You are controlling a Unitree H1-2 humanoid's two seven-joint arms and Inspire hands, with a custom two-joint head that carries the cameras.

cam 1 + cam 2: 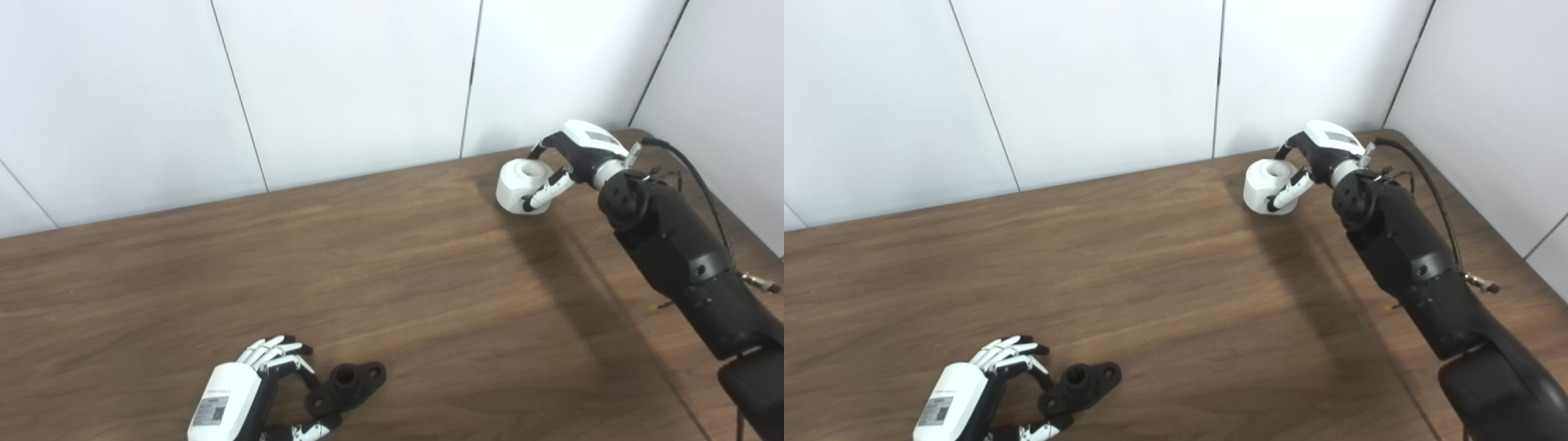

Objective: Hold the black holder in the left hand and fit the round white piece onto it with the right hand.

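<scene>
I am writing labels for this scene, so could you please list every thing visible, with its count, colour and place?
black holder: one, black, near edge of the table, at the left hand's fingertips
round white piece: one, white, far right of the table, between the right hand's fingers
table: one, brown wood, fills lower view
wall panels: several, white, behind the table
left hand: one, white and black, bottom left
right hand: one, white and black, upper right

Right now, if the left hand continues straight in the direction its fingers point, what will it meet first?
The left hand points to the right along the table, fingers apart. First in that line is the black holder, which lies on the table right at the fingertips. Whether they already touch it is unclear.
</scene>
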